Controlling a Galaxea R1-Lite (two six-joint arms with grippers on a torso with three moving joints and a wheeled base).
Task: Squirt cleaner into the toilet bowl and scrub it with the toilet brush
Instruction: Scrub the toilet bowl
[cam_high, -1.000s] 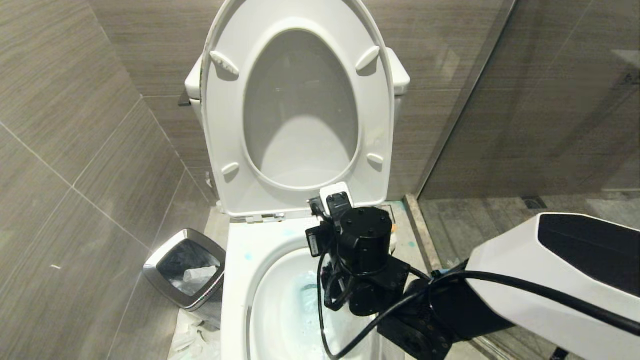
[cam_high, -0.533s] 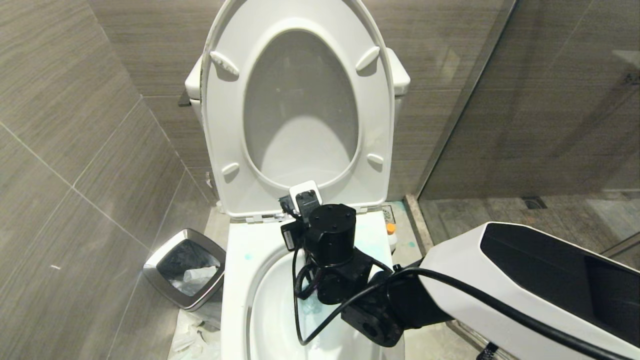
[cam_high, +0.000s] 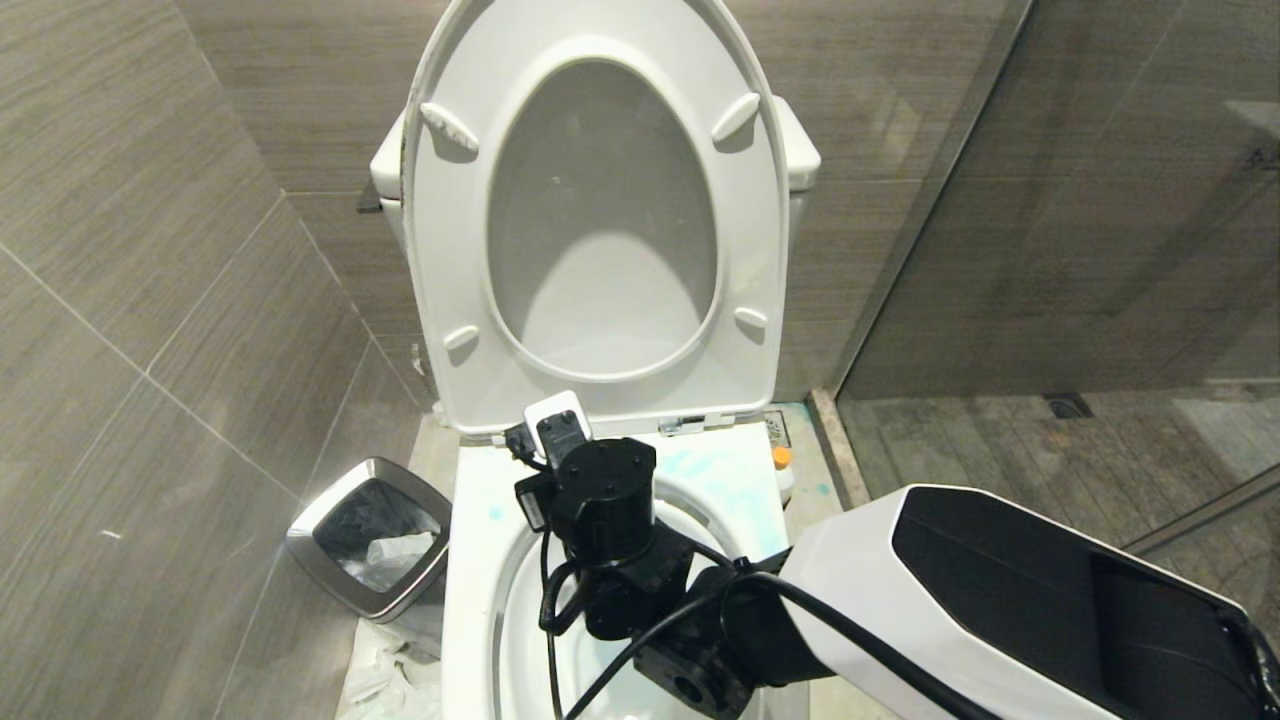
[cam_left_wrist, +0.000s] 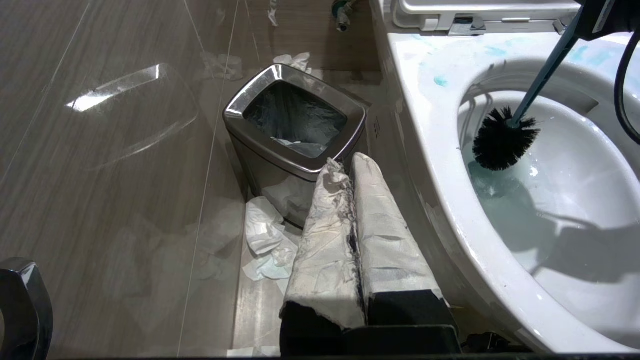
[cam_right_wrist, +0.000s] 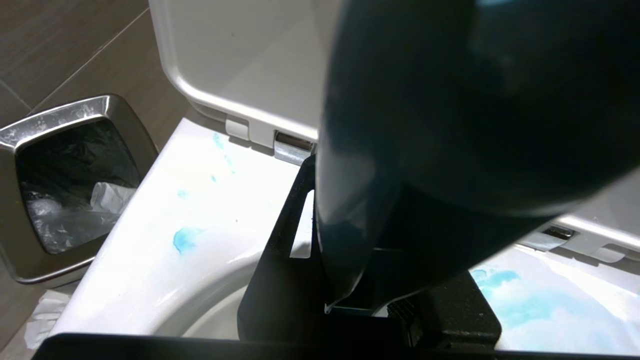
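Observation:
The toilet bowl (cam_high: 478, 530) stands with seat and lid up. Blue cleaner (cam_right_wrist: 185, 239) is smeared on its rim, and the water (cam_left_wrist: 500, 197) is tinted pale blue. My right gripper (cam_right_wrist: 360, 300) is shut on the dark teal handle (cam_right_wrist: 450, 100) of the toilet brush. The handle (cam_left_wrist: 545, 75) slants down into the bowl, and the black head (cam_left_wrist: 505, 140) rests against the bowl's left inner wall at the waterline. In the head view the wrist (cam_high: 605, 500) hides that gripper. My left gripper (cam_left_wrist: 345, 167) is shut on nothing and parked low beside the toilet.
A square steel waste bin (cam_high: 370, 535) stands on the floor left of the toilet, with crumpled paper (cam_left_wrist: 265, 240) beside it. A tiled wall (cam_high: 150, 300) closes the left side. A glass shower partition (cam_high: 1000, 200) is on the right. A small orange-capped bottle (cam_high: 782, 462) stands by the toilet's back right.
My right arm has swung left across the bowl with the brush in it. This uncovered the blue-smeared back right of the rim.

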